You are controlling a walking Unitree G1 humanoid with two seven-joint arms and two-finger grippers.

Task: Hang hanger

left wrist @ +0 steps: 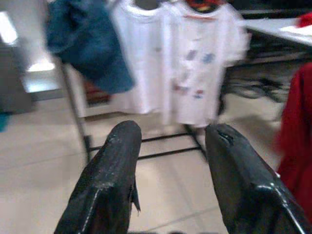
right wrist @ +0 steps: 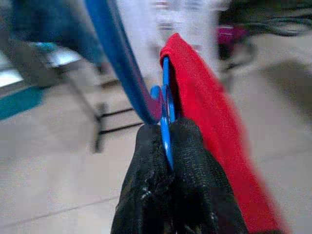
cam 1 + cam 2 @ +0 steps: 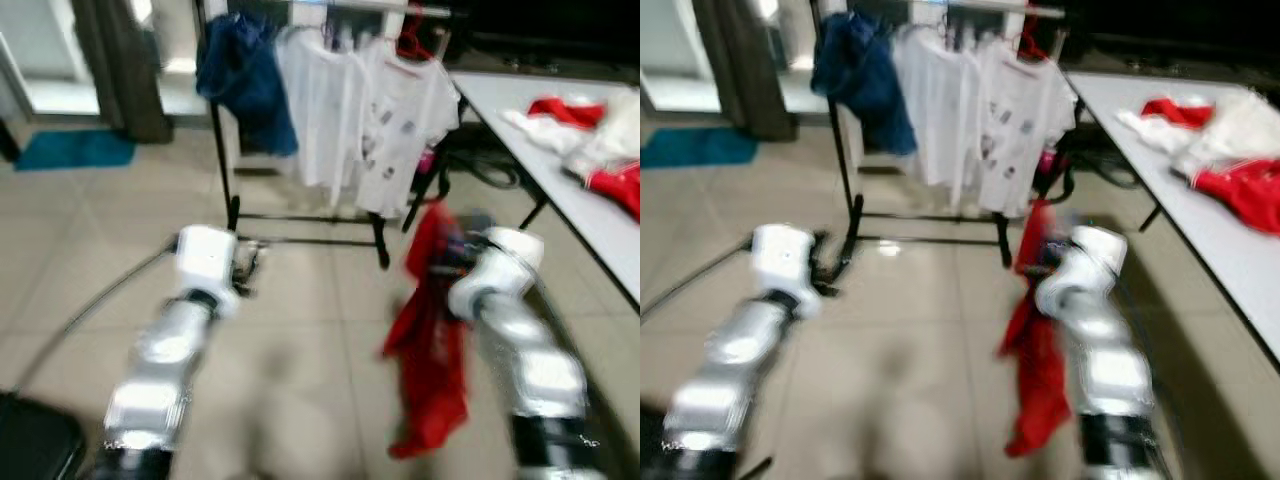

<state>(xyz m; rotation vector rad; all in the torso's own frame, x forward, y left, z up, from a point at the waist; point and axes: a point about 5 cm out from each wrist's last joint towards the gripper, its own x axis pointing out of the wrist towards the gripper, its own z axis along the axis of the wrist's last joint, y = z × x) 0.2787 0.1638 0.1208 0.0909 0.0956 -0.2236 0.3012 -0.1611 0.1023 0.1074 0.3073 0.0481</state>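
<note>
Our right tool (image 2: pixel 168 146) clenches the blue hanger (image 2: pixel 165 105); left tool (image 1: pixel 170 170) released. We should lift its hook over the rack rail (image 3: pixel 370 6) at 12 o'clock.

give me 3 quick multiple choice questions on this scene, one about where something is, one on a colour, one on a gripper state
1. Where does the clothes rack stand?
A. on the floor ahead of the robot
B. on the white table
C. behind the curtain

2. What colour is the garment that hangs from the hanger in the right gripper?
A. white
B. red
C. green

3. How is the left gripper?
A. shut on a shirt
B. shut on the hanger
C. open, holding nothing

Answers:
1 A: its black base rests on the tiles ahead.
2 B: red cloth hangs by the right arm.
3 C: the left wrist view shows its fingers spread, with only floor between them.
</note>
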